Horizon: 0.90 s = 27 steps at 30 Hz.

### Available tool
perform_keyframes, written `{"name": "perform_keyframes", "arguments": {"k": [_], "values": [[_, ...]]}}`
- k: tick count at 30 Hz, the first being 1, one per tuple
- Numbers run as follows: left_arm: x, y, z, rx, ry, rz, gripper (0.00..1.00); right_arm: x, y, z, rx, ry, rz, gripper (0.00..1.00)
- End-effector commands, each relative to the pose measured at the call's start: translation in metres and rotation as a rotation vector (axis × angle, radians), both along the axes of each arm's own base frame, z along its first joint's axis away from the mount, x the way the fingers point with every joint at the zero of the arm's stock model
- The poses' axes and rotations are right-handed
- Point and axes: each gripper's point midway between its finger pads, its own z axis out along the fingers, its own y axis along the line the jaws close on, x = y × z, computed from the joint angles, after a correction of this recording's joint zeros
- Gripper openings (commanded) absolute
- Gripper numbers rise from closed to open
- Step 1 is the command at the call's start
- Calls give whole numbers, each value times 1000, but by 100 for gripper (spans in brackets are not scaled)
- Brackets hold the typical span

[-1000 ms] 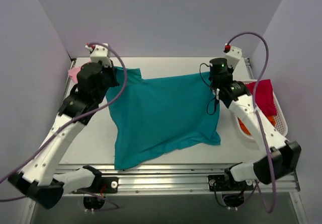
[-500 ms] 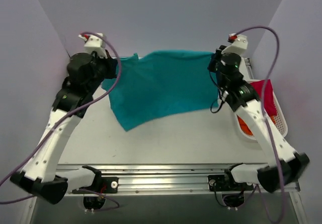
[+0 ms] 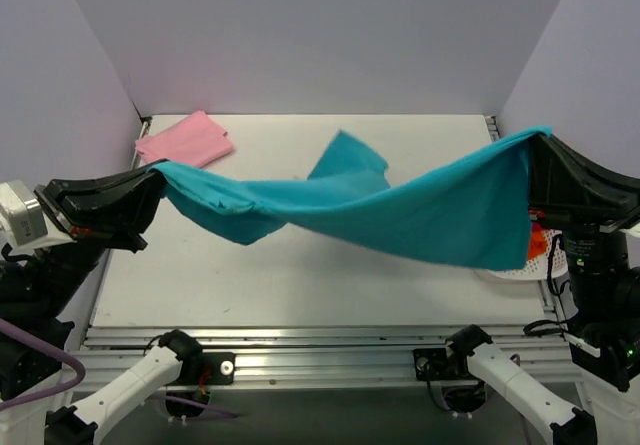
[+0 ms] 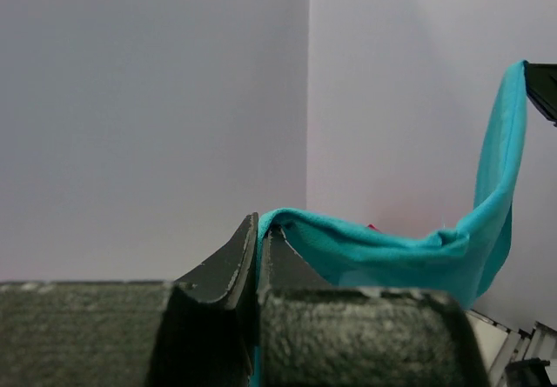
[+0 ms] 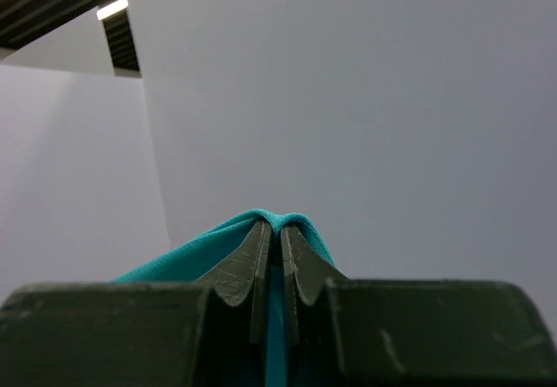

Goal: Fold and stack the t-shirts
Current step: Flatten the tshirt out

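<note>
The teal t-shirt (image 3: 400, 205) hangs stretched in the air across the whole table, held at both ends. My left gripper (image 3: 152, 180) is shut on its left end, raised high near the camera. My right gripper (image 3: 540, 140) is shut on its right end, also raised high. In the left wrist view the cloth (image 4: 392, 252) comes out pinched between the fingertips and runs off right. In the right wrist view the cloth (image 5: 283, 222) drapes over the shut fingertips. A folded light pink t-shirt (image 3: 185, 138) lies at the table's back left. The magenta shirt is hidden; a bit of orange (image 3: 538, 237) shows behind the teal cloth.
A white basket (image 3: 515, 270) stands at the right edge of the table, mostly hidden by the hanging cloth and my right arm. The white table top (image 3: 300, 285) lies under the shirt. Grey walls enclose the back and sides.
Both grippers have risen and pulled toward the near side, lifting the teal t-shirt off the table into the air. The pink shirt at back left has come into view.
</note>
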Motion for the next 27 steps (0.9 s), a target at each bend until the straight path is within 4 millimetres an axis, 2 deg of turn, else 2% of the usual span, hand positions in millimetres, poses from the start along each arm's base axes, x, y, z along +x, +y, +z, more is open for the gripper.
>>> {"name": "perform_keyframes", "arguments": {"k": [1, 5, 6, 7, 9, 10, 11, 12, 13, 14, 15, 17, 18, 19, 20, 21, 22, 23, 24, 25, 26, 27], "values": [[-9, -14, -8, 42, -7, -86, 2, -12, 25, 3, -107, -44, 114, 0], [-21, -1, 0, 7, -23, -68, 2, -30, 18, 19, -88, -76, 120, 0], [-18, -1, -1, 8, -16, -60, 2, -28, 17, 19, -89, -64, 107, 0], [-15, -1, -2, 14, -5, -47, 2, -18, 16, 19, -92, -41, 75, 0], [3, -5, -7, 23, 33, -11, 2, -8, 10, 22, -79, -2, 29, 0], [11, -6, -10, 30, 47, 7, 2, 14, 10, 17, -80, 50, -3, 0], [27, -10, -16, 38, 78, 30, 2, 30, 10, 10, -76, 97, -22, 0], [45, -9, -26, 34, 121, 88, 2, 61, 15, -1, -81, 165, -43, 0], [58, -9, -31, 31, 142, 122, 2, 82, 11, -11, -64, 217, -87, 0], [78, -15, -44, 48, 189, 156, 2, 103, 13, -24, -65, 268, -110, 0], [102, -9, -61, 43, 248, 250, 2, 147, 21, -58, -97, 372, -136, 0], [139, -14, -92, 74, 330, 335, 2, 190, 18, -95, -86, 473, -219, 0], [155, -15, -107, 82, 358, 370, 2, 222, 24, -127, -105, 548, -242, 0], [177, -9, -128, 75, 397, 408, 2, 242, 21, -160, -100, 616, -287, 0], [201, -11, -153, 92, 455, 415, 2, 257, 21, -177, -98, 647, -310, 0], [217, -8, -160, 65, 462, 413, 2, 282, 26, -211, -121, 719, -330, 0], [233, -9, -191, 58, 527, 388, 2, 295, 27, -234, -122, 765, -345, 0], [262, 7, -221, 63, 592, 450, 2, 308, 24, -248, -117, 790, -376, 0], [279, 12, -233, 54, 600, 475, 2, 331, 29, -287, -144, 864, -391, 0], [293, 16, -253, 67, 636, 494, 2, 342, 30, -303, -150, 891, -401, 0], [324, 21, -289, 91, 696, 513, 2, 357, 30, -313, -146, 906, -414, 0], [343, 22, -303, 96, 711, 521, 2, 380, 31, -361, -179, 994, -442, 0]]}}
